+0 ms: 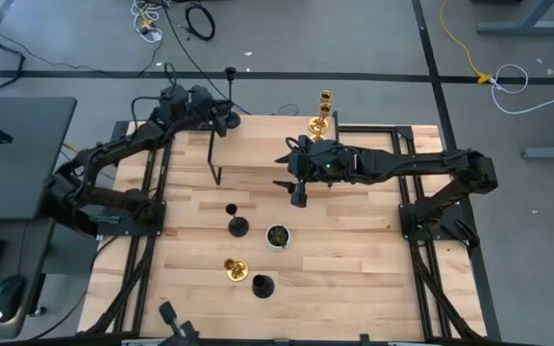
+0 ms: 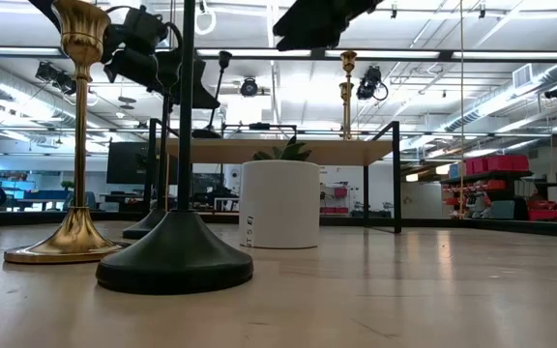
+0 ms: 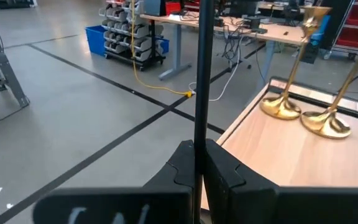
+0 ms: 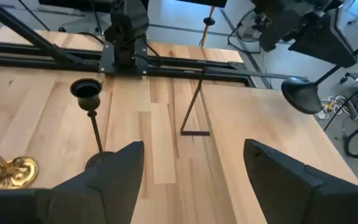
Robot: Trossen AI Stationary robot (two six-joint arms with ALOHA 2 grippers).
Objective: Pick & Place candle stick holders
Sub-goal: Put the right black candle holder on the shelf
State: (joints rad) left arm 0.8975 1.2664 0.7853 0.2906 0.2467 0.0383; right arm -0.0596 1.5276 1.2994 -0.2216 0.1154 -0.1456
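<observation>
Overhead coverage shows the left gripper (image 1: 221, 122) at the back left edge of the raised shelf (image 1: 258, 154), clamped on the thin stem of a black candle stick holder (image 1: 231, 86) that it holds with its base at the shelf's back left corner, while the right gripper (image 1: 299, 192) hangs open above the front of the shelf. Two gold holders (image 1: 320, 120) stand together at the shelf's back right corner; down on the table (image 1: 354, 279) remain a black holder (image 1: 238, 226), a gold holder (image 1: 235, 270) and another black holder (image 1: 263, 285), with a small white pot (image 1: 277, 235) among them. At table height, the near gold holder (image 2: 69, 193) and black holder (image 2: 175, 246) loom in front of the pot (image 2: 279, 204), and the shelf top (image 2: 278, 150) sits behind. Left wrist: the fingers (image 3: 179, 168) pinch the dark stem (image 3: 202, 81), with the two gold bases (image 3: 303, 115) beyond on the shelf. Right wrist: wide-apart fingers (image 4: 114, 168) look down on a black holder (image 4: 87, 93) and a gold base (image 4: 14, 172). To place well, I judge the left arm should bring the base fully over the shelf, keep the stem upright, lower until the base sits flat and apart from the gold pair, then release. No readable writing or brand shows.
</observation>
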